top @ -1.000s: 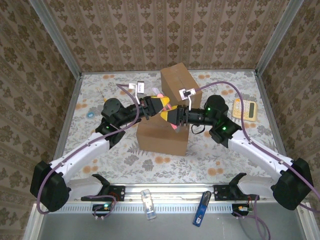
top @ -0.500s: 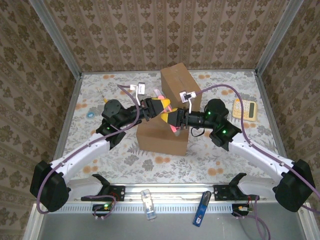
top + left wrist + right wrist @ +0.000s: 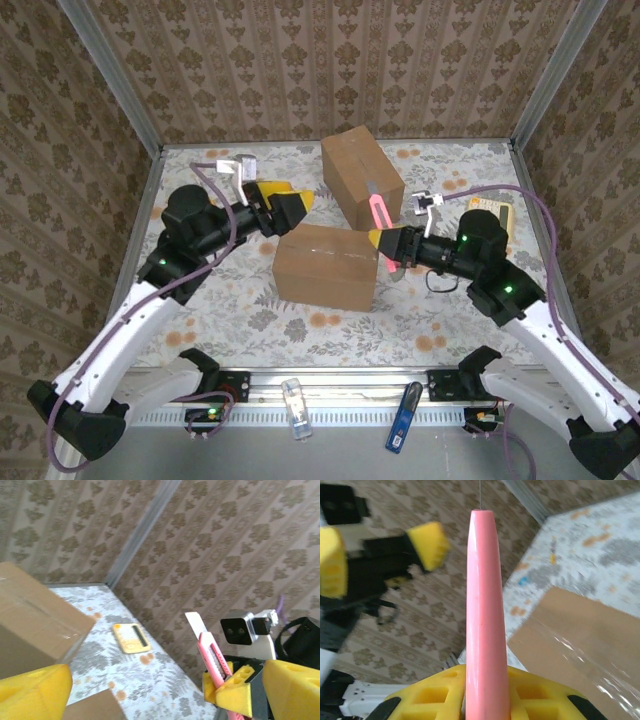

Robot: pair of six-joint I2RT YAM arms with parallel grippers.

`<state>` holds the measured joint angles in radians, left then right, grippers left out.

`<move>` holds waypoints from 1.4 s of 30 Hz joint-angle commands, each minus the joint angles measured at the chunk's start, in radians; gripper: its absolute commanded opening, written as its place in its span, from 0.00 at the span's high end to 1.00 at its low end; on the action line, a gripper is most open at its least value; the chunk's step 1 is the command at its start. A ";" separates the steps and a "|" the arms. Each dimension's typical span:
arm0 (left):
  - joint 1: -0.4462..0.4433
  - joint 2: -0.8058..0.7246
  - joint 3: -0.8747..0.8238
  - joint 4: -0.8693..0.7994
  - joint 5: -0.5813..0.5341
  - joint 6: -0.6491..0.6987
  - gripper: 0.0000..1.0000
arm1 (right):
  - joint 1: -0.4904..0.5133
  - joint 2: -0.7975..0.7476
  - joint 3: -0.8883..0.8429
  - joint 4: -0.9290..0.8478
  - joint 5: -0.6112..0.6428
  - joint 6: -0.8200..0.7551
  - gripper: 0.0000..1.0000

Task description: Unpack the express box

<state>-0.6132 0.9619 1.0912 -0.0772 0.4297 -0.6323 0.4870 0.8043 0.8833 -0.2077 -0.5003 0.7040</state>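
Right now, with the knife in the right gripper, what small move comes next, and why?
Probably lower the right gripper so the pink knife meets the taped seam of the near box: that box is shut, the blade is out, and the left gripper stands open, apart.

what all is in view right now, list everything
near box: 1, brown, taped, mid-table
far box: 1, brown, behind the near box
knife: 1, pink, blade out, upright in the right pincer
calculator: 1, yellow, right side of the table
clear item: 1, on the near rail
blue item: 1, on the near rail
table: 1, floral cover
left pincer: 1, yellow pads, open, left of the far box
right pincer: 1, yellow pads, shut on the knife
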 commanded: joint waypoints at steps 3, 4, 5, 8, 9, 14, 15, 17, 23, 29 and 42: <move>-0.013 0.102 0.087 -0.478 -0.207 0.057 0.13 | -0.121 -0.031 0.006 -0.388 -0.090 -0.064 1.00; -0.026 0.127 0.101 -0.523 -0.245 0.052 0.16 | -0.147 -0.031 -0.013 -0.409 -0.121 -0.066 1.00; -0.045 0.153 0.119 -0.559 -0.281 0.055 0.19 | -0.173 -0.035 -0.034 -0.424 -0.153 -0.067 1.00; -0.096 0.233 0.181 -0.645 -0.375 0.051 0.29 | -0.221 -0.043 -0.098 -0.428 -0.215 -0.064 1.00; -0.112 0.258 0.200 -0.664 -0.397 0.047 0.32 | -0.230 -0.046 -0.117 -0.424 -0.228 -0.063 1.00; -0.173 0.364 0.265 -0.705 -0.480 0.016 0.49 | -0.247 -0.089 -0.208 -0.371 -0.280 -0.041 1.00; -0.183 0.380 0.270 -0.703 -0.487 0.013 0.54 | -0.246 -0.097 -0.217 -0.369 -0.284 -0.041 1.00; -0.205 0.418 0.287 -0.703 -0.507 0.008 0.65 | -0.248 -0.116 -0.242 -0.359 -0.301 -0.037 1.00; -0.235 0.499 0.329 -0.732 -0.560 0.002 1.00 | -0.248 -0.138 -0.277 -0.363 -0.326 -0.051 1.00; -0.238 0.483 0.245 -0.603 -0.556 0.019 1.00 | -0.249 -0.146 -0.280 -0.375 -0.331 -0.069 1.00; -0.241 0.355 0.014 -0.306 -0.589 0.090 1.00 | -0.248 -0.146 -0.294 -0.359 -0.320 -0.058 1.00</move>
<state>-0.8440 1.3727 1.1473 -0.4873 -0.1318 -0.5854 0.2436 0.6731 0.5995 -0.5800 -0.7944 0.6533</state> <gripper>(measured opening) 0.064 0.204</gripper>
